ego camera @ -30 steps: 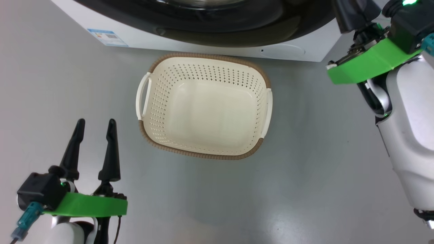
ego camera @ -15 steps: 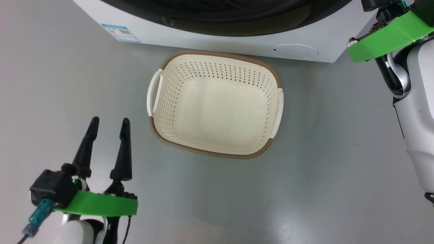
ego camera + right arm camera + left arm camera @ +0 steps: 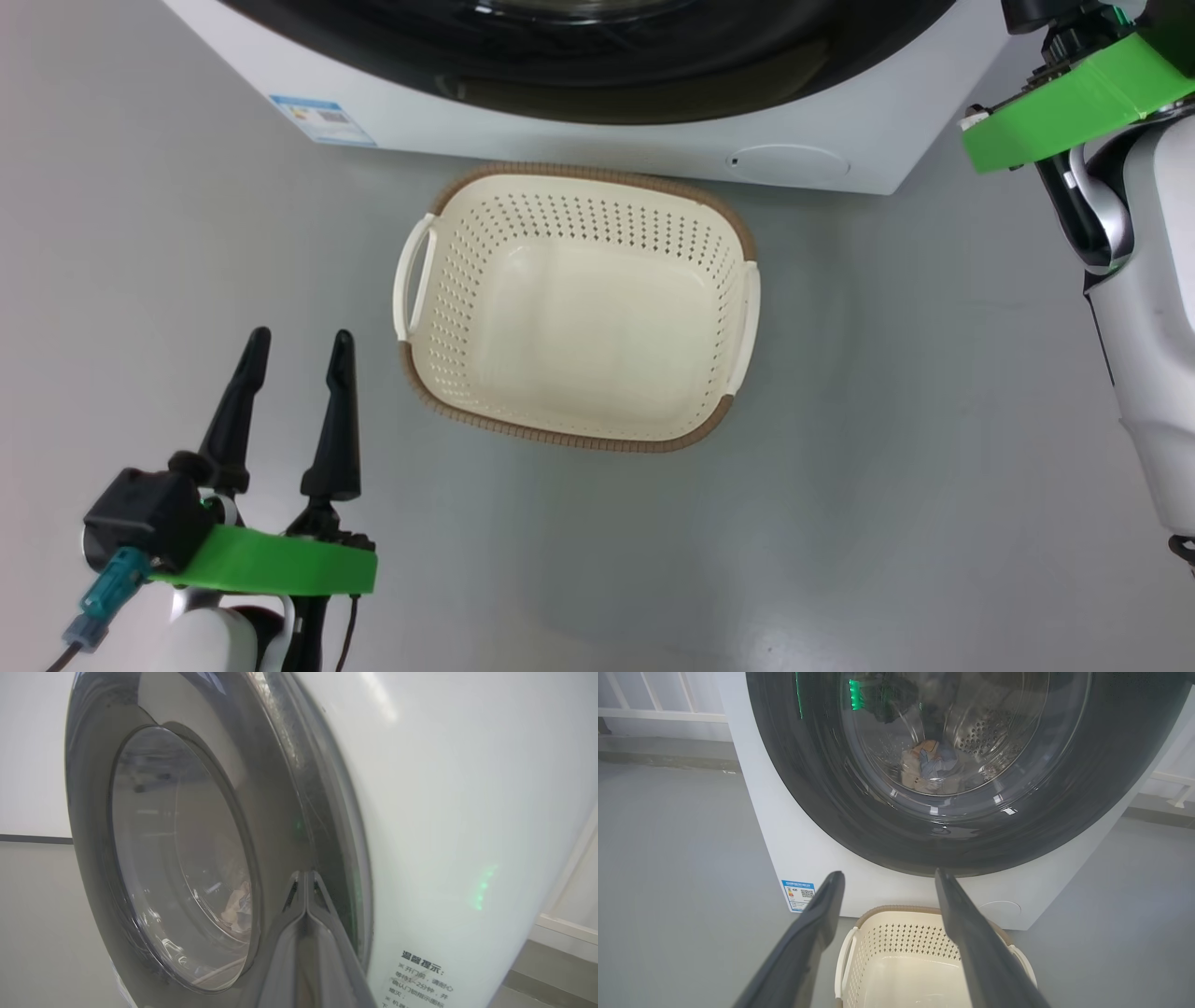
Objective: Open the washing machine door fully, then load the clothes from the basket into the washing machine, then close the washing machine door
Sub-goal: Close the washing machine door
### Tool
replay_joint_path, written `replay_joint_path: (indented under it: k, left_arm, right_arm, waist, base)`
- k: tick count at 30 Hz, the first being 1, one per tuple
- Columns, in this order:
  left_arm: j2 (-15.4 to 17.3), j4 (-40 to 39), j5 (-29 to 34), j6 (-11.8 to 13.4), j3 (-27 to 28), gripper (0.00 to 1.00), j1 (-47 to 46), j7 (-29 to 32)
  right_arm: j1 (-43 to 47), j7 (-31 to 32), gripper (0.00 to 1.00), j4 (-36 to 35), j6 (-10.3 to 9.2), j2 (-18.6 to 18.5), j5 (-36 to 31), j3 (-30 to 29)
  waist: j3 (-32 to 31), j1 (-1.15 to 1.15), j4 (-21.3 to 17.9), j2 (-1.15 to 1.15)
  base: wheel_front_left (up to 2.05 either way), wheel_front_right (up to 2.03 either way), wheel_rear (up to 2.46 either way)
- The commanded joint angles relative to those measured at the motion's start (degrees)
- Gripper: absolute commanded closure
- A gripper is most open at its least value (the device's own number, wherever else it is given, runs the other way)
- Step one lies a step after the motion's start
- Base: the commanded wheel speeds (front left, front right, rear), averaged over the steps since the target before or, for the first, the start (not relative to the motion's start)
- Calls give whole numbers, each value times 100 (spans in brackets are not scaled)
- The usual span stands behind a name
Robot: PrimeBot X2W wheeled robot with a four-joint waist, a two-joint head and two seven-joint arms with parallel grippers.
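The basket (image 3: 579, 173) stands on the floor in front of the washing machine (image 3: 420, 126) with nothing inside it; the left wrist view shows its far end (image 3: 901, 942). The washing machine door (image 3: 831, 788) lies flat against the machine's front. Through its glass, clothes (image 3: 931, 767) lie in the drum. My left gripper (image 3: 300, 334) is open at the lower left, left of the basket, with nothing between its fingers (image 3: 889, 873). My right gripper (image 3: 306, 872) is shut, its tips at the door's (image 3: 182, 858) rim where it meets the white front (image 3: 444, 812).
Grey floor surrounds the basket on all sides. My right wrist's green bracket (image 3: 1064, 103) and pale forearm (image 3: 1148, 327) stand at the machine's right corner. A blue label (image 3: 322, 119) marks the machine's lower left. A white rail (image 3: 658, 716) runs behind.
The head camera has shifted, so the whole picture slid. Against the machine's corner, my right wrist has moved up and to the right. The left gripper and basket keep their places.
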Motion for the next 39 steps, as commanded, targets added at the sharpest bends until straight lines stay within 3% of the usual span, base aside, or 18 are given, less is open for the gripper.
replay_joint_path:
  k: [1,3,8,10,12,13,14,28,39]
  left_arm:
    - [119,-88,37,-9,233,0,-19,-37]
    - [103,-70,54,-9,259,0,-18,-37]
    - [47,-49,117,-9,357,0,-17,-37]
    - [17,-36,136,-9,399,0,-8,-37]
    - [-12,-25,145,-9,432,0,4,-37]
    - [-25,-19,149,-9,454,0,12,-37]
    - [-38,-13,155,-9,479,0,23,-37]
    - [-165,37,290,-9,932,0,375,-37]
    - [-187,29,497,-9,1060,0,599,-37]
  right_arm:
    - [124,-9,100,-167,-46,36,-32,-6]
    - [214,-9,100,-227,-46,40,-27,34]
    - [412,-9,60,-423,-46,30,70,98]
    - [538,-9,52,-534,-46,35,81,120]
    - [650,-9,18,-643,-46,24,102,125]
    - [710,-9,6,-704,-46,21,112,127]
    - [776,-9,0,-771,-46,22,125,124]
    - [2291,-9,0,-1805,-46,70,191,-191]
    - [3480,-9,0,-2176,-46,188,242,-557]
  waist:
    - [-68,0,-55,0]
    - [-126,0,-89,0]
    - [-280,0,-181,0]
    - [-364,0,-223,0]
    - [-447,0,-262,0]
    - [-493,0,-282,0]
    - [-541,0,-303,0]
    - [-1232,0,-734,0]
    - [-1634,0,-884,0]
  base:
    - [0,0,0]
    - [0,0,0]
    - [0,0,0]
    - [0,0,0]
    - [0,0,0]
    - [0,0,0]
    - [0,0,0]
    - [0,0,0]
    - [0,0,0]
